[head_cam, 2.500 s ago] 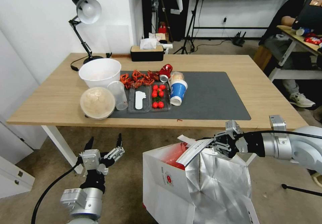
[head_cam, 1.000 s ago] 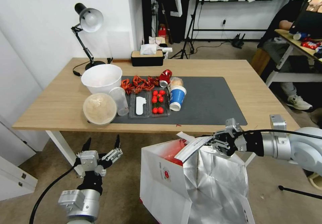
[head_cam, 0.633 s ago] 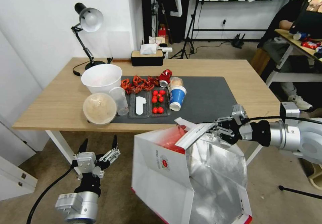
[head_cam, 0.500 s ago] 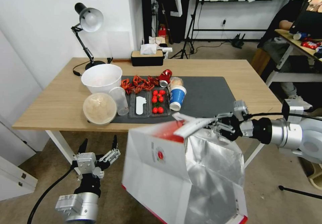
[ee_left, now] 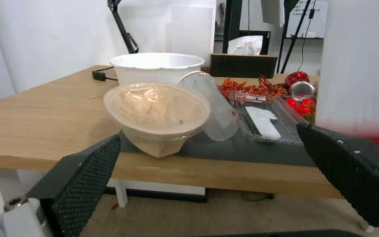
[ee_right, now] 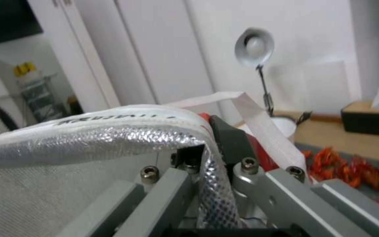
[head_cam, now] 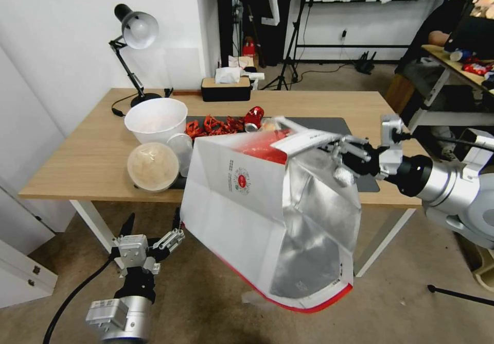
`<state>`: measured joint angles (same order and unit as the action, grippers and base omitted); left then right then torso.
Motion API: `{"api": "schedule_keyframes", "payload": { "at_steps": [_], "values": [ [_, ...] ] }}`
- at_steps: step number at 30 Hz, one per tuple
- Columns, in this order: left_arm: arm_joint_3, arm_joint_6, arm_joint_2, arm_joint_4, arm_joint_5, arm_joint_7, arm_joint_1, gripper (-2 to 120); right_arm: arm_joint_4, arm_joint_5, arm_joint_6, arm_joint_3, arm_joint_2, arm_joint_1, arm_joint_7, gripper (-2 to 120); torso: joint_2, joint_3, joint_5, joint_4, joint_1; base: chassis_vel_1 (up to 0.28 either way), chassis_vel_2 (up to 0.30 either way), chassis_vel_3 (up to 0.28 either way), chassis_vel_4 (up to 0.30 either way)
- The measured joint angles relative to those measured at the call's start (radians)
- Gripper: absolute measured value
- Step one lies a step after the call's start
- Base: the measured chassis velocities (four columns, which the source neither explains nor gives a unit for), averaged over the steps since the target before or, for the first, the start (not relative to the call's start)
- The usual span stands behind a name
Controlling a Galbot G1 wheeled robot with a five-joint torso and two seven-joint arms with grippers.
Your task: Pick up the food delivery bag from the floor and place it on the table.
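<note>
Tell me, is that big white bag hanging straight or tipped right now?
Tipped. The food delivery bag hangs off the floor from the right gripper, which clamps its top edge; its red-trimmed base slants down toward the robot's right.

From my left gripper [ee_left: 224,171], fingers spread wide: table [ee_left: 44,121] edge ahead, covered beige bowl [ee_left: 156,117] tilted before white bowl [ee_left: 156,67]; tipped clear cup [ee_left: 214,105] alongside.
</note>
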<state>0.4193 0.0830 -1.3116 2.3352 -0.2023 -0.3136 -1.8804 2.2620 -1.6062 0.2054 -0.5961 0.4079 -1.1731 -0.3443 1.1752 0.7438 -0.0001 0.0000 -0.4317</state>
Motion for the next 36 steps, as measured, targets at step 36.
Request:
{"api": "schedule_keyframes", "payload": {
  "at_steps": [36],
  "values": [
    [-0.008,-0.001,0.009,-0.037,0.021,-0.011,0.012,100,-0.095,-0.331,-0.349,0.062,0.251,0.347,0.979,0,-0.002,-0.001,0.0001,0.0,0.001,0.0,0.0,0.0,0.0]
  ]
}}
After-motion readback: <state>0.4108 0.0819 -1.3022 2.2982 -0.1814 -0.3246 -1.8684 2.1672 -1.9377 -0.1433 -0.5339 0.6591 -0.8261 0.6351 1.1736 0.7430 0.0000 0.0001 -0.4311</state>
